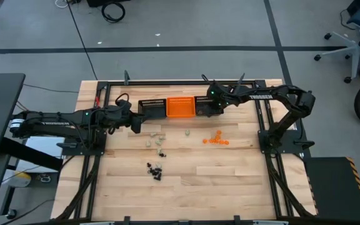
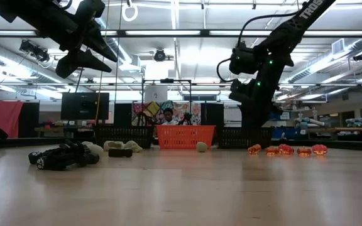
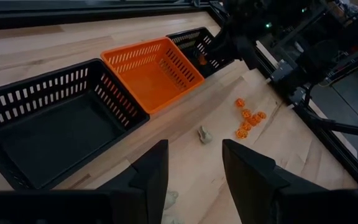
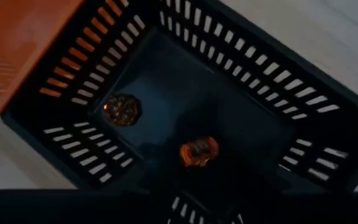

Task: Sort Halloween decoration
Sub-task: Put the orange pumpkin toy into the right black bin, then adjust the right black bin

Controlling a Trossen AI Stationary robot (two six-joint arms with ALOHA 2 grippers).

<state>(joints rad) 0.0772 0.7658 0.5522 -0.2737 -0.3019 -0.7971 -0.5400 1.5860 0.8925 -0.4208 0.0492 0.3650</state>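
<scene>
Three mesh baskets stand in a row at the table's far side: a black one, an orange one and a second black one. My right gripper hangs open over that second black basket, pointing steeply down; two orange trinkets lie inside it, clear of the fingers. My left gripper waits open and empty above the table, near the left black basket. On the tabletop lie orange trinkets, whitish-beige ones and black ones.
One beige trinket lies alone in front of the orange basket. A black metal frame runs along the table's sides and far edge. Bare wood fills the near third of the table. A person shows in the room beyond.
</scene>
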